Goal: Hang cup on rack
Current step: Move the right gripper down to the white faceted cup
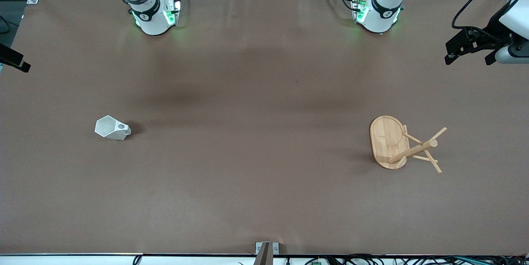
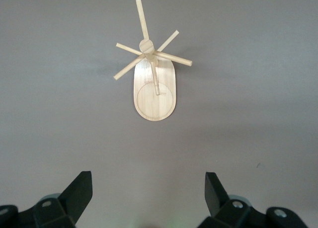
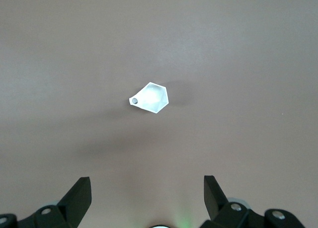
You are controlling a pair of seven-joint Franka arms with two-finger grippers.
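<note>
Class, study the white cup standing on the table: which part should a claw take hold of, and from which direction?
Probably from above, pinching the cup's faceted wall across its open polygonal rim. It stands upright, mouth up, nothing around it. Leave the blocky handle with its round hole free, since that part likely goes over a peg.

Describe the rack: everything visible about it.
The rack is a light, bamboo-looking wooden mug tree: an oval flat base, a round central post and several thin angled pegs. It stands on the brown table toward the left arm's end. Its pegs are bare and nothing but the table touches it; the cup sits apart, toward the right arm's end.
</note>
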